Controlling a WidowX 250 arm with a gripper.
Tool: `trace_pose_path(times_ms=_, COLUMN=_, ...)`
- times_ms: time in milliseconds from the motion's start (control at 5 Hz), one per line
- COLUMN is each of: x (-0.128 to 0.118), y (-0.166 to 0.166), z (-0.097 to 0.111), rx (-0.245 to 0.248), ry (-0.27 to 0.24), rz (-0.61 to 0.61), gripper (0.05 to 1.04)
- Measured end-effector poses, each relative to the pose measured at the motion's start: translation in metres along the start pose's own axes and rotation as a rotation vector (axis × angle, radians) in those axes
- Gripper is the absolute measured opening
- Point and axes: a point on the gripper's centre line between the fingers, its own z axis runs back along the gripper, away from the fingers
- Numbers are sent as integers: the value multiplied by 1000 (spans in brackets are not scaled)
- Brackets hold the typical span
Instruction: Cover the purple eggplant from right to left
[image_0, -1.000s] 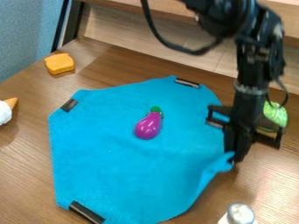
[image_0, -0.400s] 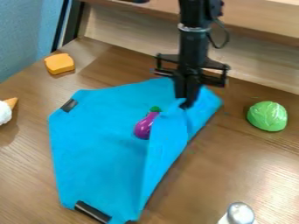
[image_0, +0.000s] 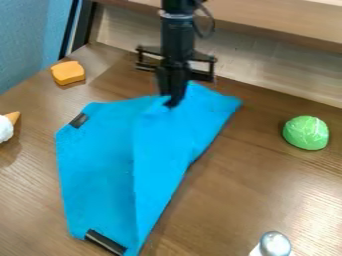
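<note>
Beneath the pincer (image_0: 171, 103), touching it, folded blue cloth (image_0: 157, 150)

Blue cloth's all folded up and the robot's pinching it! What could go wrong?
The cloth might spring partly open when the jaws, closed together at its top edge, let go, since the folded flap looks loose.

If the jaws keep pulling left, the whole cloth could slide or bunch up toward the black strip at its upper-left corner.

And if the eggplant is under that fold, a tug might roll it.
</note>
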Motion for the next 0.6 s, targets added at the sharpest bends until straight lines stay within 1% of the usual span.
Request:
trace_pose_path(times_ms=200, x=2, y=26, z=-5, rx=16, ry=4, rz=7, gripper=68)
trace_pose_path(times_ms=400, x=4, y=57, z=-8, rx=32, ry=-7, rz=-1, gripper=69)
trace_pose_path(times_ms=600, x=9, y=75, z=-12, rx=41, ry=-35, rz=-59, gripper=89)
